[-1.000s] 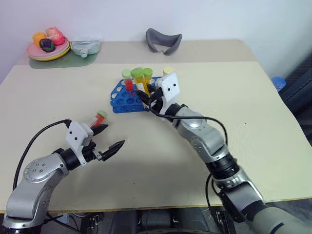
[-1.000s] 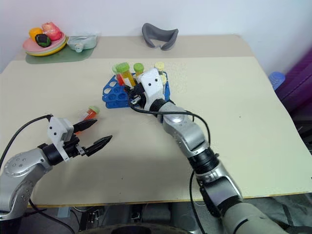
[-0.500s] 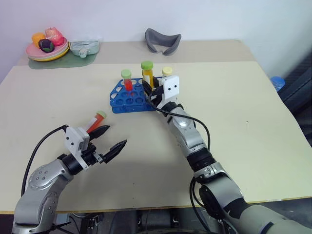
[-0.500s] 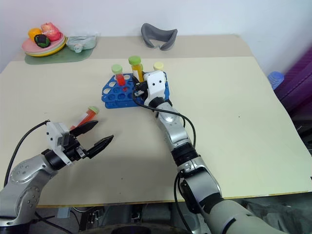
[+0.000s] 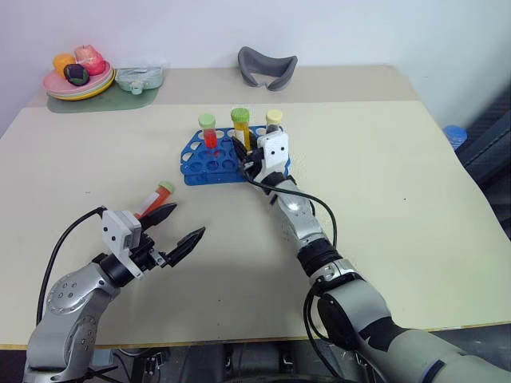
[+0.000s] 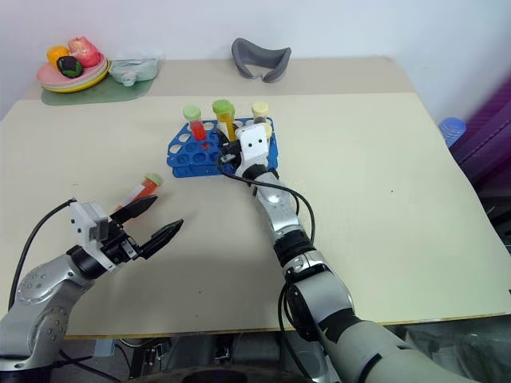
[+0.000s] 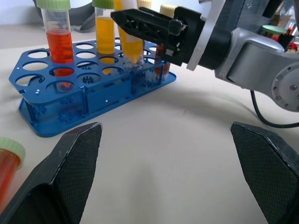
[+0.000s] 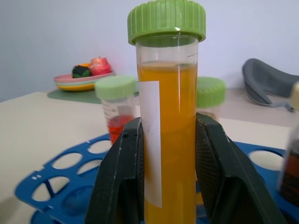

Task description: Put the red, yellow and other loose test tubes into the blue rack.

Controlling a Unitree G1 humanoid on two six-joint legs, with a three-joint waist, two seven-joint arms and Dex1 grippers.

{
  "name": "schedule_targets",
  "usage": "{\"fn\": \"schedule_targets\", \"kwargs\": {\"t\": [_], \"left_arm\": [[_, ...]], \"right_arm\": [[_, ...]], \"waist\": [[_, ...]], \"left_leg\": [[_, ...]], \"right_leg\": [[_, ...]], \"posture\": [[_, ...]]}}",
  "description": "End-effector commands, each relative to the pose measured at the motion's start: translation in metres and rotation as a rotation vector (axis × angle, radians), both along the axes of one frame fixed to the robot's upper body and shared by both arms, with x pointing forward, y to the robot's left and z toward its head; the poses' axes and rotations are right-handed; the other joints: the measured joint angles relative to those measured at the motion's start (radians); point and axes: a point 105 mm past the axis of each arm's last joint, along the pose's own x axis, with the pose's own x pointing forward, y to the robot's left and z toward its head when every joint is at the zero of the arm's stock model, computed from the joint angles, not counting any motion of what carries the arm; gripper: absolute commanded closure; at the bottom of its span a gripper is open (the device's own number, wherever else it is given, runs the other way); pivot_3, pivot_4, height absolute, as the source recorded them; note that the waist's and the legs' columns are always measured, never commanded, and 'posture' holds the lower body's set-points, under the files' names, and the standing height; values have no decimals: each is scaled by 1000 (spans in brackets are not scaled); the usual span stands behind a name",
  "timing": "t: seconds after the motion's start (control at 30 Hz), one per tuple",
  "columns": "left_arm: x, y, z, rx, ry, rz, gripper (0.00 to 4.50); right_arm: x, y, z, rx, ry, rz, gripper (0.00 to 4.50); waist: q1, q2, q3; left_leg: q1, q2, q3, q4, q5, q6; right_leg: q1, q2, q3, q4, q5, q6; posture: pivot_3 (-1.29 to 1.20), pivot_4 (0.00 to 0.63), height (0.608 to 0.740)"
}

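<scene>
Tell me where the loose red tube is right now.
The loose red tube lies on the table, left of the blue rack, just beyond the open left pincer.

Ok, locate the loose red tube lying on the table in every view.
Left eye: red tube beside the left end effector.
Right eye, same spot.
Left wrist: its capped end at the edge.
Right wrist: not in it.
Shared landmark: blue rack.
</scene>
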Motion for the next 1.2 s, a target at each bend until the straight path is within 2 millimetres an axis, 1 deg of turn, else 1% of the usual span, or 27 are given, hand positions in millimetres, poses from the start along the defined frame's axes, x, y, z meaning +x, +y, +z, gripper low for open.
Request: {"fn": "schedule_targets", "kwargs": {"t": [0.03,0.37,0.73,0.9,1.2], "left_arm": [[-1,0,7,3,-40,-9,0],[-1,-1,7,8,-40,-18,0],[0,-2,10,12,-45,-19,0],[0,-3,10,11,-45,-20,0],[0,-4,12,9,-44,-19,0]], "right_arm": [[0,2,17,33,-64,-11,3569],[-1,9,7,38,-39,3,3569],[1,14,6,41,-30,29,3569],[-3,21,0,39,-10,65,3569],[-9,29,-5,39,3,106,3569]], "waist": [[0,0,0],[0,0,0],[0,0,0],[0,0,0],[-1,0,0]], "left_leg": [[0,0,0,0,0,0],[1,0,0,0,0,0],[3,0,0,0,0,-1],[3,0,0,0,0,-1],[3,0,0,0,0,-1]], "right_leg": [[0,0,0,0,0,0],[1,0,0,1,0,0],[2,0,0,1,0,0],[3,0,0,1,0,0],[3,0,0,1,0,0]], "posture": [[0,150,735],[0,150,735],[0,150,735],[0,150,735],[0,150,735]]}}
